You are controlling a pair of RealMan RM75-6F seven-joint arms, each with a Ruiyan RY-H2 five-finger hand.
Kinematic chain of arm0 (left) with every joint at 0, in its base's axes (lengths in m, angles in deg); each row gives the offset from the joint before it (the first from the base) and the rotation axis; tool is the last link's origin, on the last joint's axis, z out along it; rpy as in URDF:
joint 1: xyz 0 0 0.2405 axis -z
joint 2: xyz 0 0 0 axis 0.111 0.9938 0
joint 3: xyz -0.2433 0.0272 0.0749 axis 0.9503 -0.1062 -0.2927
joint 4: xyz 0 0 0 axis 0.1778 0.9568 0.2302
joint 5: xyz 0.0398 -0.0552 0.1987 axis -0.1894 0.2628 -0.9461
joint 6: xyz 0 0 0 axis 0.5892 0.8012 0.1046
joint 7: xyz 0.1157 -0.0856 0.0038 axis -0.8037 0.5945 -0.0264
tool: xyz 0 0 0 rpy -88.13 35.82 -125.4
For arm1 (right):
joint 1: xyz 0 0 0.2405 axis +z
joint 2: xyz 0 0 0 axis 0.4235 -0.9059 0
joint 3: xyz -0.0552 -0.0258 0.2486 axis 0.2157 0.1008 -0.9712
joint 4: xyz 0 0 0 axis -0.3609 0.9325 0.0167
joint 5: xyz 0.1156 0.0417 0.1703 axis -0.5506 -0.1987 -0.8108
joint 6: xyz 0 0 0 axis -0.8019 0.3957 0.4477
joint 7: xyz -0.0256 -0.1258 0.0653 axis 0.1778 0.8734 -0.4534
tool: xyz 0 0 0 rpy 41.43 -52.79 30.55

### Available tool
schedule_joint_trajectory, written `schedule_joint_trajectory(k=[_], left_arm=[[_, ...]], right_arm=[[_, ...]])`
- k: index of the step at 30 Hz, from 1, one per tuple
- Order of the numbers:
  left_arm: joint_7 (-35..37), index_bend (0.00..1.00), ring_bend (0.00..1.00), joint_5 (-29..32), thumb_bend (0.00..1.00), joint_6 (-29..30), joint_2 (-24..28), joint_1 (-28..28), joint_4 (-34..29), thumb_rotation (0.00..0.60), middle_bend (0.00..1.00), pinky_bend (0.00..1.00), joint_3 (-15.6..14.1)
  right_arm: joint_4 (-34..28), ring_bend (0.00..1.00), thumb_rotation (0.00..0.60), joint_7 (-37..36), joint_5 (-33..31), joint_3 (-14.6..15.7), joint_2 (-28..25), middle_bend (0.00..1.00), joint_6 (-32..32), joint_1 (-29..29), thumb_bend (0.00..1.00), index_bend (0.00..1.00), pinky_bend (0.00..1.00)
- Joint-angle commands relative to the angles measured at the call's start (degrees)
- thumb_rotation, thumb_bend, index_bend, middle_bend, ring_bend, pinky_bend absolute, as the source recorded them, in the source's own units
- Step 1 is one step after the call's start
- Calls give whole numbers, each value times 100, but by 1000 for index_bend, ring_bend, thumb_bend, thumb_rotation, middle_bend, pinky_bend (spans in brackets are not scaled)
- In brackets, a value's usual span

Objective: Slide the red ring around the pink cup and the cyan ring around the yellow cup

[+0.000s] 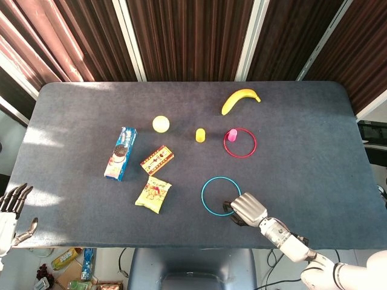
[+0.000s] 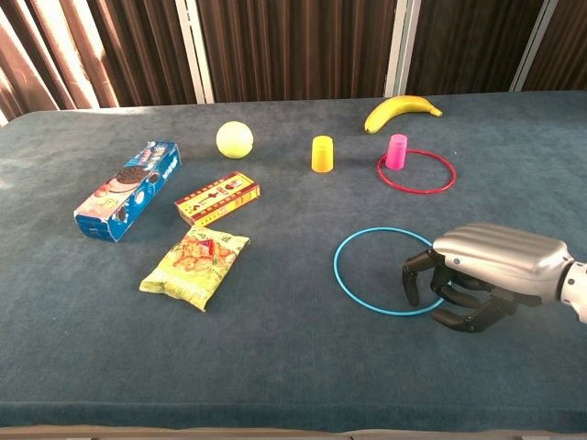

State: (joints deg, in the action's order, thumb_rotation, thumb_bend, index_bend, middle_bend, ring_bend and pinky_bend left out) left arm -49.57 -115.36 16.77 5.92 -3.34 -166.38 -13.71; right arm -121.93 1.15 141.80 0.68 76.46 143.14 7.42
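The red ring (image 1: 255, 144) (image 2: 453, 173) lies flat around the pink cup (image 1: 232, 135) (image 2: 396, 151), which stands just inside its far left rim. To the left, the yellow cup (image 1: 200, 134) (image 2: 322, 153) stands alone. Nearer the front lies the cyan ring (image 1: 203, 193) (image 2: 337, 267). My right hand (image 1: 245, 208) (image 2: 481, 273) hangs over that ring's near right rim, with curled fingers (image 2: 410, 278) dipping inside it. That stretch of rim is hidden, so a grip cannot be told. My left hand (image 1: 9, 210) sits off the table's front left corner, fingers spread and holding nothing.
A banana (image 1: 239, 98) lies behind the cups and a yellow ball (image 1: 160, 124) left of them. A blue cookie box (image 1: 120, 153), a small red-yellow box (image 1: 157, 160) and a yellow snack bag (image 1: 153, 194) occupy the left half of the dark table (image 1: 314, 157).
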Motion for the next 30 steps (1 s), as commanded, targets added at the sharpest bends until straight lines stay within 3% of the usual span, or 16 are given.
schedule_joint_trajectory(k=[1,20,30], left_arm=[[11,21,0,5,434,-1,-1,-3,7,600,0,125,1],[58,25,0,16,435,-7,-4,-11,37,600,0,125,-1],[62,25,0,16,435,-3,-6,-15,44,600,0,125,1]], right_arm=[[26,1000,600,18,0,-4,23,966,5,-1,487,594,1000],[149,1000,600,86,19,30,115,966,33,-30,462,634,1000],[180,1000,600,133,10,36,125,966,64,-61,494,705,1000]])
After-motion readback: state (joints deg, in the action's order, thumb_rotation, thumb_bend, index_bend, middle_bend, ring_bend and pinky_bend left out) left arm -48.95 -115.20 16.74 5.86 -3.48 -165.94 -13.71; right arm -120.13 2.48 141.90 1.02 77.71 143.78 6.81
